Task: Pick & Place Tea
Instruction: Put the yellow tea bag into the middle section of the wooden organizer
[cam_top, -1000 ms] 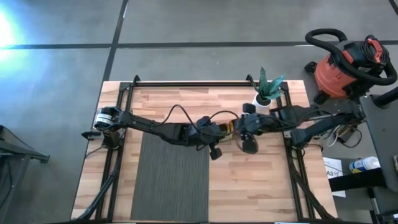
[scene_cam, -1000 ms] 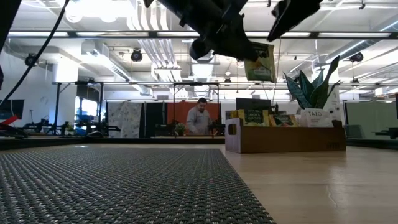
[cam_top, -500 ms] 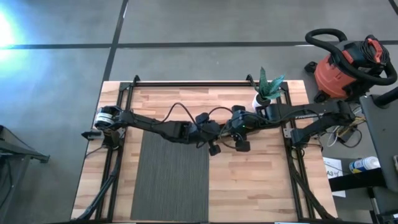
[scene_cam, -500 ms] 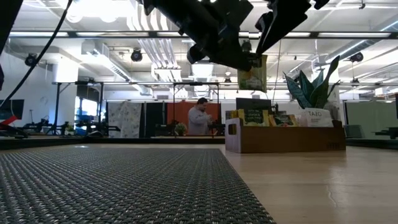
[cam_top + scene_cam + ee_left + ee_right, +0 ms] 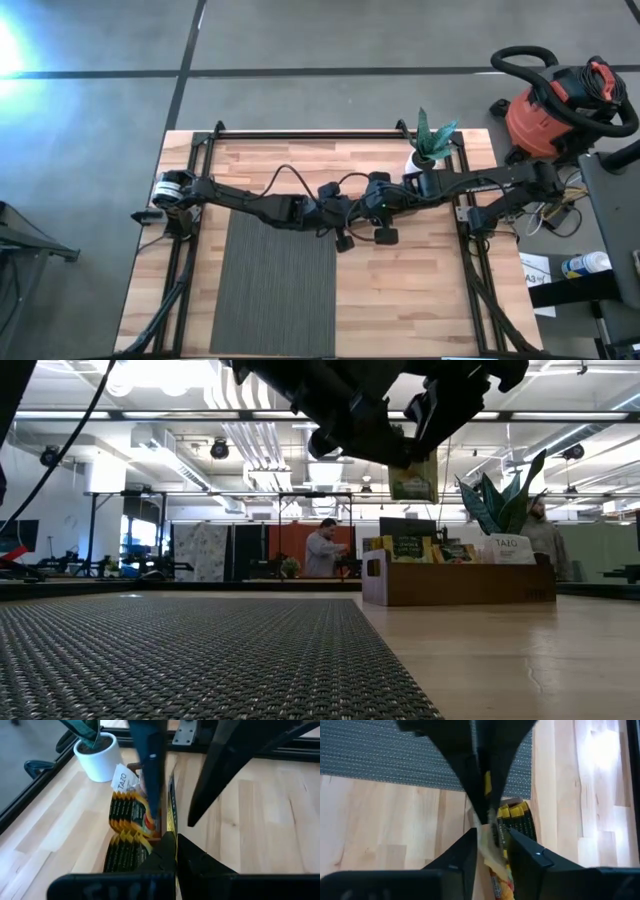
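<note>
A yellow-and-green tea sachet (image 5: pixel 412 475) hangs in the air above the table's middle, with my left gripper (image 5: pixel 175 837) shut on it. My right gripper (image 5: pixel 492 837) has come in from the table's right. It is open, with one finger on each side of the sachet (image 5: pixel 490 847); whether they touch it I cannot tell. In the high view both grippers meet at the table's middle (image 5: pixel 358 210) and hide the sachet. Below stands the brown wooden tray (image 5: pixel 455 585) with more tea sachets (image 5: pixel 125 820) upright in it. My left gripper pinches the sachet's upper edge (image 5: pixel 487 782) between its two fingers, slanting down from the table's left. The sachet hangs below the fingers, edge-on to the wrist camera (image 5: pixel 172 800), clear of the tray and the table.
A white pot with a green plant (image 5: pixel 425 160) stands at the far right of the table, just behind the tray. A grey woven mat (image 5: pixel 275 280) covers the near left. Bare wood (image 5: pixel 410 290) lies at the near right. People stand in the room beyond (image 5: pixel 322 550).
My right gripper has moved toward the table's left and down to the held sachet, and its fingers now stand around it. My left gripper has kept its place with the sachet.
</note>
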Robot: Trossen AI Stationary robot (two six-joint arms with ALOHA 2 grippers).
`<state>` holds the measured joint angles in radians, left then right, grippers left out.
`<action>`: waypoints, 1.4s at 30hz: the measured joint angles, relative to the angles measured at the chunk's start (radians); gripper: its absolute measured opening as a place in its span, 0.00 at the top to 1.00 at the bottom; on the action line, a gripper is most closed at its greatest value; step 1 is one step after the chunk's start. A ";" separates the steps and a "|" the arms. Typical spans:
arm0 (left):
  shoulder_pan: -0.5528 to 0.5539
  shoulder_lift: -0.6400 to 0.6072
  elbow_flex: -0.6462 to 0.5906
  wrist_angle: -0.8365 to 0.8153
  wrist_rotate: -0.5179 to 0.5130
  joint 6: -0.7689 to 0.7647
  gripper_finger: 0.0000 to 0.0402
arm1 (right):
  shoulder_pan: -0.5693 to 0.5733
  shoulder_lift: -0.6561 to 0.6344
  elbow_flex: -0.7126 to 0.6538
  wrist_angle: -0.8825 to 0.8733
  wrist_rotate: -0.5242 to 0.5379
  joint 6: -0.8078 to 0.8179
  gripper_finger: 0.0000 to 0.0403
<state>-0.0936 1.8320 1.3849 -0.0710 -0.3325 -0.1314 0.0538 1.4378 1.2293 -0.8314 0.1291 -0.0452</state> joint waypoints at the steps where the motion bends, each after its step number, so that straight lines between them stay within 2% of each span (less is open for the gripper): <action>1: 0.000 0.000 0.000 -0.002 0.000 0.000 1.00 | 0.000 0.001 0.000 0.000 0.000 0.000 0.76; 9: 0.001 0.000 0.000 -0.013 -0.002 0.000 1.00 | -0.001 0.003 -0.001 0.000 -0.007 0.000 0.95; 11: 0.001 0.000 0.000 -0.016 -0.003 -0.002 0.99 | -0.001 0.010 -0.002 0.001 -0.011 0.000 0.97; 21: -0.003 0.000 0.000 -0.068 -0.036 -0.078 0.86 | -0.007 0.037 -0.004 0.003 -0.024 0.011 0.98; 26: -0.022 -0.002 0.000 -0.124 -0.071 -0.138 0.82 | -0.033 0.037 -0.012 0.000 0.005 0.004 0.98; 33: -0.072 -0.014 0.000 -0.271 -0.174 -0.256 0.82 | -0.060 0.038 -0.049 0.006 -0.043 -0.035 0.98; 42: -0.140 -0.064 0.000 -0.315 -0.258 -0.323 0.82 | -0.058 0.039 -0.127 0.136 -0.057 -0.097 0.98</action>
<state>-0.2333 1.7683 1.3846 -0.3860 -0.5900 -0.4544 -0.0040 1.4769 1.1020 -0.6954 0.0719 -0.1425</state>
